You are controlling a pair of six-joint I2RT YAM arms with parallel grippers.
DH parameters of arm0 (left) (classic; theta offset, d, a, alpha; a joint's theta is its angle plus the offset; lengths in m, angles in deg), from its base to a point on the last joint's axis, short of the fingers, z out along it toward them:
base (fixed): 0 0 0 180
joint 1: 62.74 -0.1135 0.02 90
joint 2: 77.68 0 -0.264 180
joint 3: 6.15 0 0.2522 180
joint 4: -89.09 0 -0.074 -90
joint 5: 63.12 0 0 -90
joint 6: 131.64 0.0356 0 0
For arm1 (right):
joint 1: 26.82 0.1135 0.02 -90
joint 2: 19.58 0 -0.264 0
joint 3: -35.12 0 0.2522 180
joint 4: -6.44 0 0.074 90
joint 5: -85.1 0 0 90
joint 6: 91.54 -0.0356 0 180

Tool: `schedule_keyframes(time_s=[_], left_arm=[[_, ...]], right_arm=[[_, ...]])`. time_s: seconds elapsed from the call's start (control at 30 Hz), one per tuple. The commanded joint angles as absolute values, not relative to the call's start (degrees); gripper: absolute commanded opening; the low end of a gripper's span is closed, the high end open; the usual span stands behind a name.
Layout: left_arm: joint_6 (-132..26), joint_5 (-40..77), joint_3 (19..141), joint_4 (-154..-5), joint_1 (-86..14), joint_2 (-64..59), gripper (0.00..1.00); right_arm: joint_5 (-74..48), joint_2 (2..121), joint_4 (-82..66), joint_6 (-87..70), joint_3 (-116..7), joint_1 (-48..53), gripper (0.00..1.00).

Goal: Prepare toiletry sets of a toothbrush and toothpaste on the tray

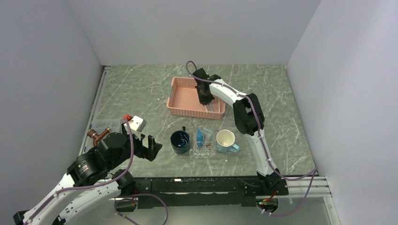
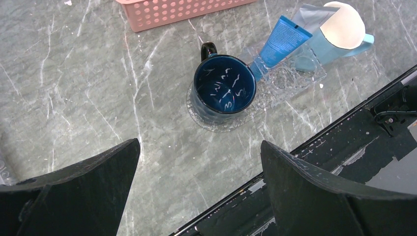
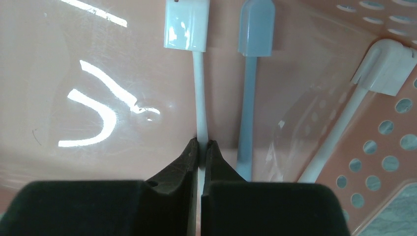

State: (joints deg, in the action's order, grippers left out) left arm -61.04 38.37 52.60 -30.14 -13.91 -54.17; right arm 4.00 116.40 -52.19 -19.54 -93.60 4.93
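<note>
In the right wrist view my right gripper point(image 3: 202, 142) is shut on the thin handle of a pale toothbrush point(image 3: 198, 93) lying on the floor of the pink basket point(image 3: 98, 59). Two more toothbrushes point(image 3: 250, 98) point(image 3: 339, 132) lie to its right. From above, the right gripper point(image 1: 205, 99) reaches down into the basket point(image 1: 185, 96). A blue toothpaste point(image 2: 278, 39) point(image 1: 200, 137) stands in the clear tray point(image 2: 290, 81) point(image 1: 210, 151) between two mugs. My left gripper point(image 2: 199, 144) point(image 1: 152, 147) hangs open and empty over the table at the near left.
A dark blue mug point(image 1: 180, 141) point(image 2: 223, 91) and a light blue mug point(image 1: 226, 140) point(image 2: 339, 29) stand at the tray's two ends. A red-and-white item point(image 1: 133, 122) and a copper fitting point(image 1: 99, 136) lie at the near left. The black table edge point(image 2: 344, 137) runs close by.
</note>
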Motion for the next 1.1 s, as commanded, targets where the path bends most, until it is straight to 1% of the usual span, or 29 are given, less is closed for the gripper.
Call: schedule_keyframes(time_s=[0.0,0.27,0.47,0.87,1.07], left_arm=[[-62.03,39.31,52.85,-31.45,-13.86,-53.42,0.99],[-62.12,39.56,52.87,-31.44,-13.83,-53.57,0.99],[-62.05,39.54,52.83,-31.47,-13.87,-53.62,1.00],[-62.04,39.43,52.83,-31.52,-13.87,-54.04,0.99],[-61.81,38.67,53.18,-31.74,-13.80,-53.89,0.99]], right_arm=[[4.55,114.58,-50.48,-19.20,-92.20,4.82,0.00],[4.83,108.90,-50.45,-19.03,-92.00,4.86,0.00],[5.33,102.81,-49.30,-18.95,-89.78,4.86,0.00],[5.03,95.44,-46.89,-18.57,-85.64,4.90,0.00],[3.71,88.68,-43.68,-17.13,-82.21,5.00,0.00]])
